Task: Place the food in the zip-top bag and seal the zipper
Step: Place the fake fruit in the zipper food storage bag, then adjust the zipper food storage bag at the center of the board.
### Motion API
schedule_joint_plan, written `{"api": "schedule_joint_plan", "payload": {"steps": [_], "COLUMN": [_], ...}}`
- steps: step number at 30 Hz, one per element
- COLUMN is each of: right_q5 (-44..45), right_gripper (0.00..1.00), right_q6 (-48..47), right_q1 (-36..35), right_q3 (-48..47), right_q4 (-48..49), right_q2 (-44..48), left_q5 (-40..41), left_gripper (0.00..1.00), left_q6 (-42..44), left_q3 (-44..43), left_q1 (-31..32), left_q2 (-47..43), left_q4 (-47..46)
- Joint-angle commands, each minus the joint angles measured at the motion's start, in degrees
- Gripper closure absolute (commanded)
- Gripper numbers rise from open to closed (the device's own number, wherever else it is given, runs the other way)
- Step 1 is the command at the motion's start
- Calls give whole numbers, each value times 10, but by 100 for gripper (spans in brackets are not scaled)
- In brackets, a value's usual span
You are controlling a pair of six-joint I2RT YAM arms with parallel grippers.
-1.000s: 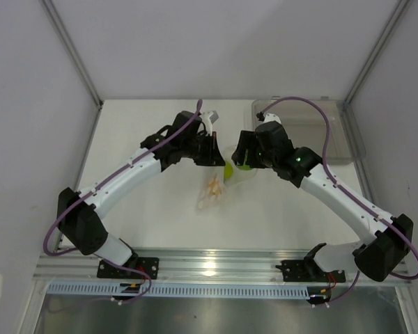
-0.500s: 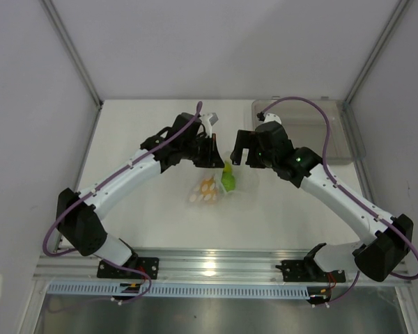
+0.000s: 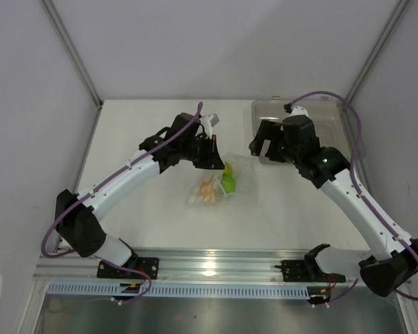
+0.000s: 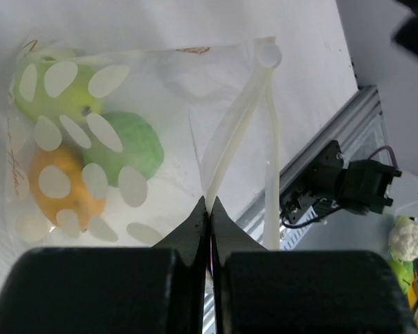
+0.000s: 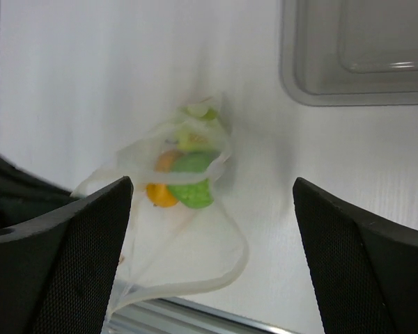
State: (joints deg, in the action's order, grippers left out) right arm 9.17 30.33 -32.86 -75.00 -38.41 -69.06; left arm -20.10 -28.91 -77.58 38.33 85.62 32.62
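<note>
**Food bagged, mouth unsealed, left pincer on one lip**

The zip-top bag (image 4: 195, 76) is the landmark here. All of the food is inside it, bunched at the end furthest from the mouth. One lime-green piece (image 4: 45, 87) sits in the corner. The second green piece (image 4: 129, 146) is pressed against it, and the orange piece (image 4: 63, 184) touches both. The pale dots printed on the bag lie across all three.

At the bag's mouth the zipper (image 4: 233, 139) is parted. Its two strips meet at one corner and spread away from each other from there. The left gripper (image 4: 210, 209) has its fingers pressed tightly together on one of those strips, at the mouth edge. The other strip runs free beside it.

The right gripper (image 3: 261, 152) is to the right of the bag and clear of it. Its fingers are spread wide with nothing between them. Its wrist camera looks down on the bag from that side.

The bag's filled end seems to rest on the table (image 3: 146, 216), though the overhead view is too small to be sure. A rigid clear tray (image 5: 287, 56) lies beyond the bag on its right, well apart from it.
</note>
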Motion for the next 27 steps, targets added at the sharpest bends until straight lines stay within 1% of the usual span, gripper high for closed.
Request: {"api": "schedule_joint_plan", "payload": {"steps": [1,2,4,5,7,8,11,12,15,16,17,18,19,21,23,27], "right_q5": [-45,-82,-126,-158,-175,-182,-226,-244,-241,-242,-245,-248,-258,-272,-305,-369], "right_gripper": [3,3,4,4,5,8,13,15,24,31,35,42,53,55,54,48], "right_q6": [-18,-23,-34,-39,-50,-54,-65,-69,-98,-107,-122,-127,-130,-137,-142,-175], "right_q1": [68,106,146,177,198,210,225,228,230,231,232,235,243,252,261,263], "right_q3": [6,17,42,48,57,68,98,107,144,151,155,162,166,178,184,199], "right_q4": [-25,-19,-6,-5,-4,-3,18,38,63,66,67,69,69,75,80,84], "right_q2": [31,41,60,63,67,67,73,74,88,89,91,93,95,103,109,112], "left_q5": [-62,-73,-101,-107,-122,-128,-136,-141,-176,-189,-206,-240,-259,-302,-314,-338], "left_gripper": [99,99,99,99,99,99,99,99,99,99,99,99,99,99,99,99], "left_q6": [26,31,33,32,32,31,32,34,39,40,40,40,39,36,36,35], "left_q3": [-18,-18,-19,-19,-20,-20,-22,-24,-26,-25,-17,-13,-10,5,12,5], "left_q1": [4,4,4,4,5,5,5,5,5,5,4,3,3,3,3,-8], "left_q2": [-41,-43,-51,-54,-60,-66,-77,-78,-78,-77,-75,-71,-68,-63,-56,-36], "left_q4": [-11,-13,-12,-13,-13,-12,-5,-3,-1,-5,-13,-20,-34,-54,-72,-80]}}
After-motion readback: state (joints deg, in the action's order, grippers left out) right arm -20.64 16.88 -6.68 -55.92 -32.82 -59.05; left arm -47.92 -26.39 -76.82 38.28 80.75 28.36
